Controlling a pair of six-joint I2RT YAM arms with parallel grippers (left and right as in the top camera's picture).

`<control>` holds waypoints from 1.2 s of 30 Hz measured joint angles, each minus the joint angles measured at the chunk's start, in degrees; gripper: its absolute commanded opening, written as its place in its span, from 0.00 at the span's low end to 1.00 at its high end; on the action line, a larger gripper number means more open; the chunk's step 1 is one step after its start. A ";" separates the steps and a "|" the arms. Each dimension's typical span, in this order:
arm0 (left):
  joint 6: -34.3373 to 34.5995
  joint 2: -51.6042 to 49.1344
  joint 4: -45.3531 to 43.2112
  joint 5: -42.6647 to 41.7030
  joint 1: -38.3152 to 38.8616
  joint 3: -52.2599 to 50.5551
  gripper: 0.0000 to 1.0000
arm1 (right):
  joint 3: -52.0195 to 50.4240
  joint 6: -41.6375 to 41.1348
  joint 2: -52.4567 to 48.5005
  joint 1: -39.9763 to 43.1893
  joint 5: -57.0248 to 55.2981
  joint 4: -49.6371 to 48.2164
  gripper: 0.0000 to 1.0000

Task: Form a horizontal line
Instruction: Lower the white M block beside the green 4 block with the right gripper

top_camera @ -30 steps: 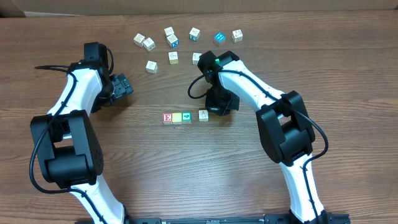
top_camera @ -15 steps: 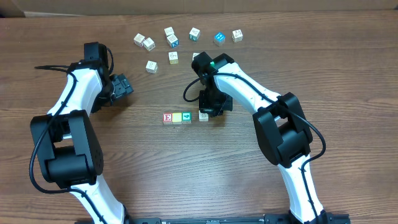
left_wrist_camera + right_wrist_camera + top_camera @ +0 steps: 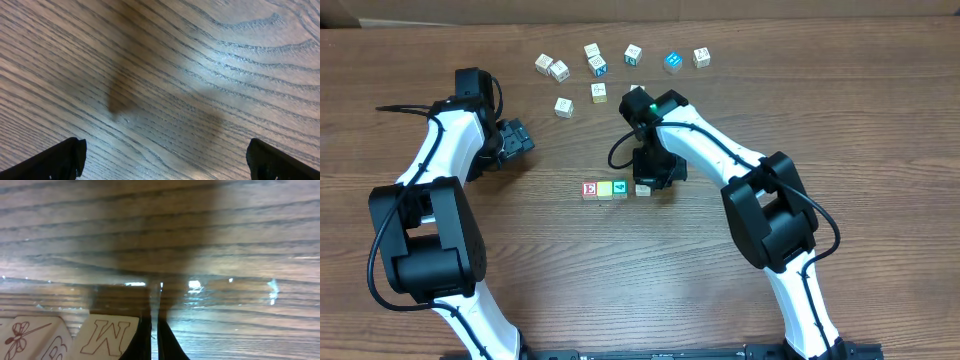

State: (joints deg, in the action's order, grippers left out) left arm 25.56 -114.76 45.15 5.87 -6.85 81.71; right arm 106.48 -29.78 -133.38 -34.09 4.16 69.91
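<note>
my right gripper [image 3: 154, 340] clenched on nothing, tips beside white cube [image 3: 643, 189] to slide it flush | row [image 3: 605, 189] between my arms, red-yellow-teal touching | my left gripper [image 3: 523, 136] spread wide, parked aside

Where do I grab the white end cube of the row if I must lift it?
Grip the white cube by its near and far faces, from straight above: the teal cube sits close on one side and the shut right gripper stands beside the other.

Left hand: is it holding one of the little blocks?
No, the left hand is open, its fingers spread apart over the wooden table with nothing between them.
</note>
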 measured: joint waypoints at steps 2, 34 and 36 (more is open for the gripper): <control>0.00 0.00 0.00 0.00 0.00 0.00 1.00 | 0.00 0.02 0.00 -0.09 0.00 -0.02 0.04; 0.00 0.00 0.00 0.00 0.00 0.00 1.00 | 0.00 2.36 0.00 -0.09 1.97 -0.74 0.04; 0.00 0.00 0.00 0.00 0.00 0.00 1.00 | 0.00 2.32 0.00 -0.09 2.01 -0.72 0.04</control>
State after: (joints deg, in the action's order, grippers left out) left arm 25.56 -114.76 45.15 5.87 -6.85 81.71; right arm 106.48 -27.46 -133.38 -34.17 6.17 69.19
